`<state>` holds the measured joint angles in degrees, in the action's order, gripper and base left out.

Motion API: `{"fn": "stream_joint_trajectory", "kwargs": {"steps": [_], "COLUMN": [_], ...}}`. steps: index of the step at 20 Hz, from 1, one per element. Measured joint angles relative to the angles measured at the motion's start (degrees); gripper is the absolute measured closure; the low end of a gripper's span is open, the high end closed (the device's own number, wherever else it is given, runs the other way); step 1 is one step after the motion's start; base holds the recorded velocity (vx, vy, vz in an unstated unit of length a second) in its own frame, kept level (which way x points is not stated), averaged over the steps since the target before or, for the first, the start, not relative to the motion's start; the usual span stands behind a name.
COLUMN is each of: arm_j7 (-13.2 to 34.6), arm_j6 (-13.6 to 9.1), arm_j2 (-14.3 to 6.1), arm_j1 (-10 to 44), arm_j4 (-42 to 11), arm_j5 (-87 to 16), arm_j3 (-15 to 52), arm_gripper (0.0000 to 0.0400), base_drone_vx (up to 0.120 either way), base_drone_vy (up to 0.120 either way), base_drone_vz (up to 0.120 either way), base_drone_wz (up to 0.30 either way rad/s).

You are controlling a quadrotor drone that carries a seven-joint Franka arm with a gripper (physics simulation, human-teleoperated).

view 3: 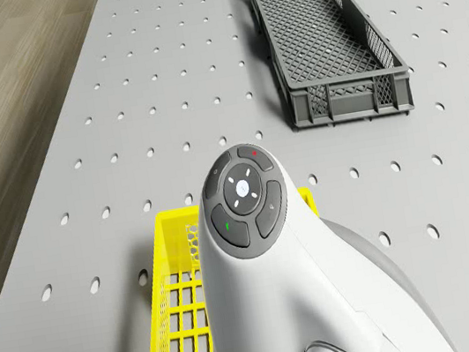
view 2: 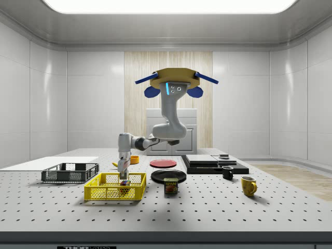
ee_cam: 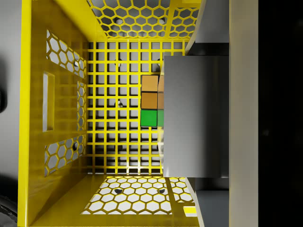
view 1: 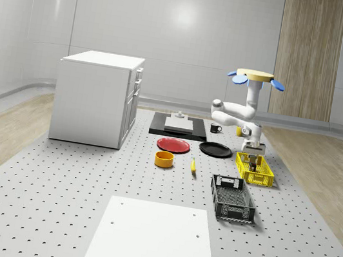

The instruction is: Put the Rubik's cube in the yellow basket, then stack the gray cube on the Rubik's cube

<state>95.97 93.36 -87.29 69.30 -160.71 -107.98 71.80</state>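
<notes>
We take the yellow basket (view 2: 115, 187) as landmark. Just beside it in the side view stands a small can (view 2: 171, 185) with a yellow label whose lettering we cannot read with certainty. The drone (view 2: 175, 83) hovers in the air above the surface (view 2: 207, 207), and its arm bends down so that the gripper (view 2: 124, 178) hangs inside the basket. In the wrist view we see the Rubik's cube (ee_cam: 150, 100) on the basket's grid floor, showing orange and green tiles; the gray cube, between the fingers (ee_cam: 196, 116), covers much of it, and we cannot tell how far the fingers are parted or whether they hold the cube. The black crate (view 3: 325, 41) lies apart from the basket and, in the drone view, holds nothing. The side view adds a black mug (view 2: 227, 172) and a yellow mug (view 2: 249, 185) beyond the can, while the whole-scene view adds a red plate (view 1: 174, 144), a black plate (view 1: 215, 150), an orange bowl (view 1: 164, 159) and a white cabinet (view 1: 97, 97) farther from the basket.
</notes>
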Motion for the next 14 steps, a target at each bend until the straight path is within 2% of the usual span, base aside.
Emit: {"fn": "stream_joint_trajectory", "kwargs": {"steps": [14], "arm_j7": [1.2], "arm_j6": [0.1], "arm_j2": [0.2], "arm_j1": [1.3], "arm_j4": [0.2], "arm_j5": [-0.7], "arm_j3": [-0.7], "arm_gripper": [0.0149], "base_drone_vx": [0.000], "base_drone_vy": [0.000], "base_drone_vz": [-0.003], "base_drone_wz": [0.000]}}
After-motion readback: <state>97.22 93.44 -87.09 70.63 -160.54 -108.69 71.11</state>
